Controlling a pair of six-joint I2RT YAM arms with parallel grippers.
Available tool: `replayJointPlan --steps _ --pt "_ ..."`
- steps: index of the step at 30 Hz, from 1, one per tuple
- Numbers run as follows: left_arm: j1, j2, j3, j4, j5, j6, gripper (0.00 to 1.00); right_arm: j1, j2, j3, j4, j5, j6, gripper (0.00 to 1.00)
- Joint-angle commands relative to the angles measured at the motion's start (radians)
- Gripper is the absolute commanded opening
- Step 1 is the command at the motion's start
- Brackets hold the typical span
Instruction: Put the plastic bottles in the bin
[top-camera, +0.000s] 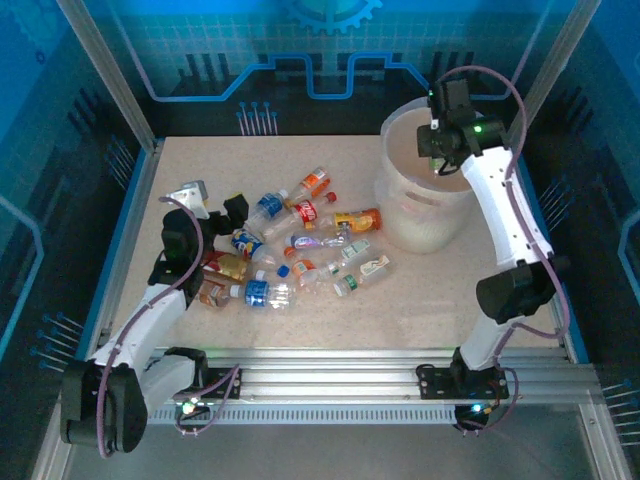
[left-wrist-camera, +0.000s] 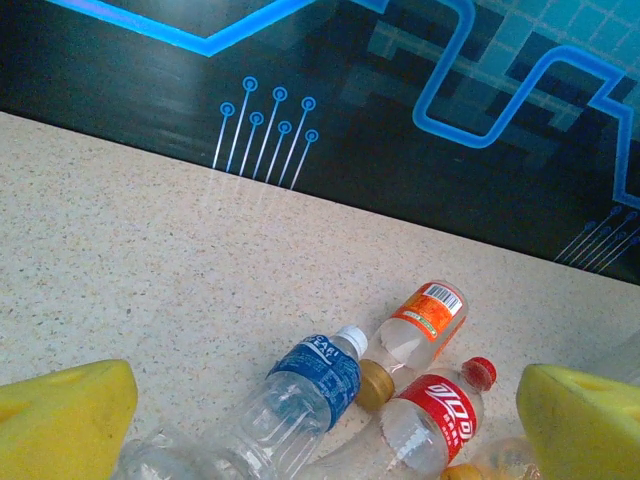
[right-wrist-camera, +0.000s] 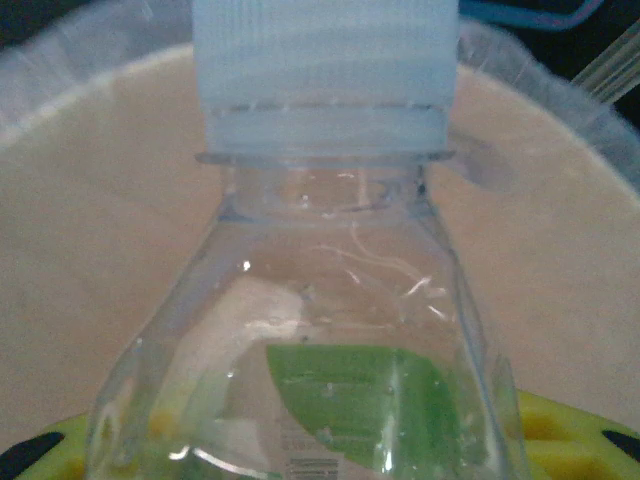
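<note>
My left pincer (top-camera: 212, 200) is held high over the left side of the table (top-camera: 420, 310), jaws spread wide and holding nothing. In its wrist view my two yellow pads (left-wrist-camera: 60, 420) sit in the bottom corners, well apart, with bottles lying on the table between them. Nearest is the blue bottle (left-wrist-camera: 305, 385), on its side with its white cap pointing away. The red bottle (left-wrist-camera: 430, 420) lies just beside it on the right, red cap also pointing away. Just past those two lies the orange bottle (left-wrist-camera: 425, 320), with a gold cap at its near end tucked between them. Beyond that is bare speckled table, then the dark wall (left-wrist-camera: 400, 150) with its blue lines. From above, the bottles (top-camera: 290, 255) form a loose scatter on the middle-left of the table, all lying down, just to the right of my left pincer. The one farthest right lies near the foot of the bin (top-camera: 400, 215). The bin stands upright toward the far right of the table. My right pincer (top-camera: 440, 165) is over its open top, jaws narrowed on the green bottle (right-wrist-camera: 330, 330). In that wrist view my yellow-green pads (right-wrist-camera: 570, 430) show low on either side of the clear bottle. Its green label is near me and its pale ribbed cap points away. Behind it are the bin's pale inside and whitish rim.
</note>
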Motion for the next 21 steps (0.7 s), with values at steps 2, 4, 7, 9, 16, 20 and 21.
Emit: replayJointPlan --steps 2,4,7,9,16,20,21 --pt "-0.007 -0.016 0.02 -0.009 0.016 0.01 0.99 -0.014 0.049 -0.027 -0.003 0.06 -0.011 0.44" --pt "-0.007 -0.016 0.021 -0.011 0.015 0.011 0.99 -0.015 0.066 -0.03 -0.007 0.07 -0.011 0.44" --pt "-0.007 -0.016 0.02 -0.011 0.015 0.013 0.99 -0.021 0.095 -0.028 -0.022 0.08 -0.009 0.45" --pt "-0.007 -0.016 0.019 -0.012 0.015 0.013 0.99 -0.03 0.112 -0.029 -0.034 0.082 -0.002 0.45" --pt "-0.007 -0.016 0.02 -0.018 0.014 0.021 0.99 -0.087 0.16 -0.051 -0.047 0.026 0.012 0.49" --pt "-0.007 -0.016 0.019 -0.017 0.012 0.022 0.99 -0.123 0.191 -0.066 -0.049 -0.021 0.016 0.52" --pt "-0.007 -0.016 0.019 -0.019 0.01 0.022 0.99 -0.13 0.199 -0.07 -0.049 -0.028 0.017 0.52"
